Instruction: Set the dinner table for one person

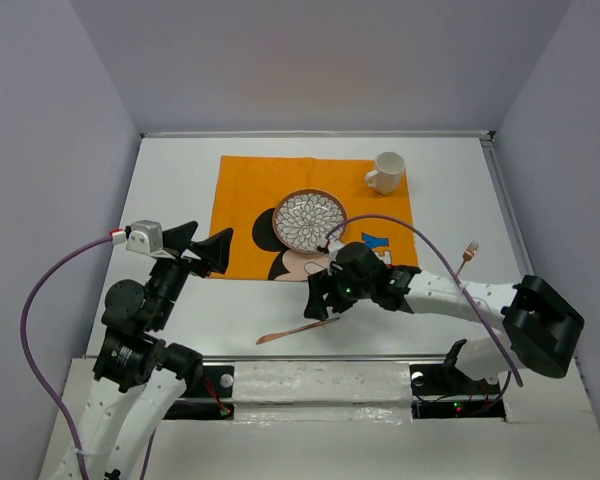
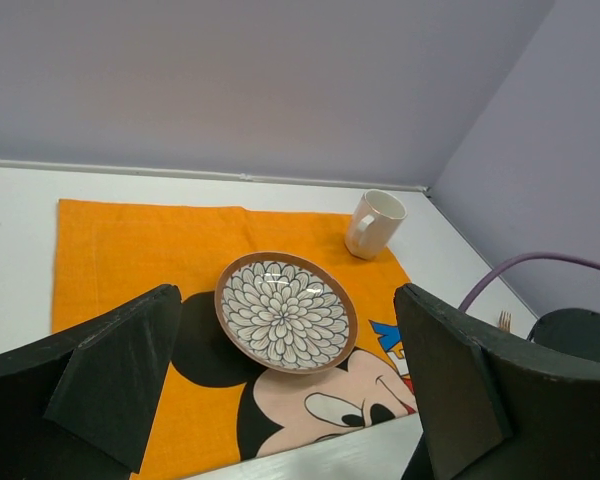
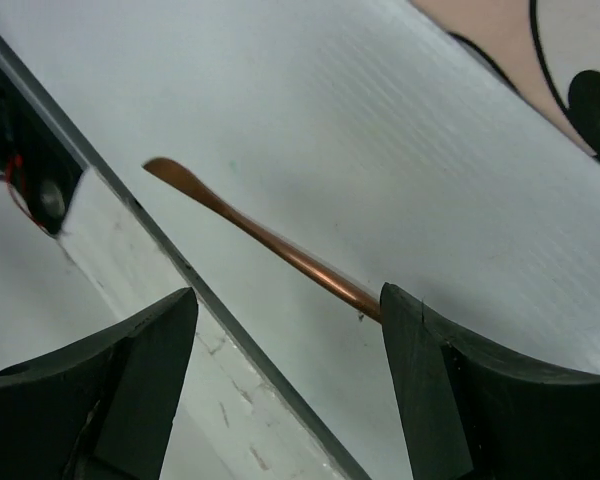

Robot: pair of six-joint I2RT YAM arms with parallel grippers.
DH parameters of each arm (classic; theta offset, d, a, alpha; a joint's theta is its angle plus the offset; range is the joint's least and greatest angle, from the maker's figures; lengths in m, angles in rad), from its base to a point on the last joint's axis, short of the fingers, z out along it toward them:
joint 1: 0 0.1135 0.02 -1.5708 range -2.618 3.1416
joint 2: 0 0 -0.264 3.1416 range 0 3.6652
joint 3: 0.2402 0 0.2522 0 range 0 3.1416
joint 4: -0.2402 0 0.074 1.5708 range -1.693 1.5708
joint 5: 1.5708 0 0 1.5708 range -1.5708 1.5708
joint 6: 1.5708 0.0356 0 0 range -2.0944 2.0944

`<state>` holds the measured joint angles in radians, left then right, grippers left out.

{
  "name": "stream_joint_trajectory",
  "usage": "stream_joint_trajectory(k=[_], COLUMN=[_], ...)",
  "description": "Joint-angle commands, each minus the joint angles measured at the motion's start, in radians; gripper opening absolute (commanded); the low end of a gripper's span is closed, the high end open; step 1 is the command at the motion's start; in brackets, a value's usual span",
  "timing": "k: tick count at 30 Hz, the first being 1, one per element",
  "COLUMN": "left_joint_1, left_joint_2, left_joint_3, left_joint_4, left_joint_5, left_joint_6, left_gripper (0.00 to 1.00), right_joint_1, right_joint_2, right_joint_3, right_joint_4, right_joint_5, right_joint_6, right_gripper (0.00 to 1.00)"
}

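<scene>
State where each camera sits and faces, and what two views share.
Top external: above and behind the arms, looking down on the dinner table; both arms, left gripper and right gripper show.
Left wrist: on the left arm, facing across the orange cloth to plate and mug; its open fingers show.
Right wrist: facing down at the copper utensil; its open fingers show.
Shared: top and left wrist both see the plate.

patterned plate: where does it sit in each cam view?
Top external: patterned plate centre, on the Mickey cloth.
Left wrist: centre, slightly low.
Right wrist: not in it.
Shared landmark: Mickey cloth; right wrist shows only its print, top right.
</scene>
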<state>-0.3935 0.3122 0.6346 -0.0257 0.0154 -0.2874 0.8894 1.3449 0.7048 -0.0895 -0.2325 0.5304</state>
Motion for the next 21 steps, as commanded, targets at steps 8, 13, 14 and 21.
stream_joint_trajectory(k=[8,13,14,21], left_joint_1=[0.010,0.013,0.013,0.015], left_joint_2=[0.015,0.013,0.013,0.015], left_joint_3=[0.017,0.016,0.016,0.016], left_joint_4=[0.050,0.050,0.050,0.052], left_joint_5=[0.003,0.009,0.011,0.012], left_joint_6=[0.024,0.021,0.022,0.022], left_gripper=[0.99,0.99,0.99,0.99], right_joint_1=[0.184,0.238,0.249,0.295], right_joint_2=[0.137,0.218,0.229,0.307], right_joint_3=[0.140,0.196,0.203,0.255], right_joint_4=[-0.166,-0.208,-0.208,-0.248], right_joint_5=[0.176,0.222,0.219,0.213], right_joint_6=[-0.234,-0.265,-0.270,-0.294], right_gripper=[0.79,0.80,0.80,0.68])
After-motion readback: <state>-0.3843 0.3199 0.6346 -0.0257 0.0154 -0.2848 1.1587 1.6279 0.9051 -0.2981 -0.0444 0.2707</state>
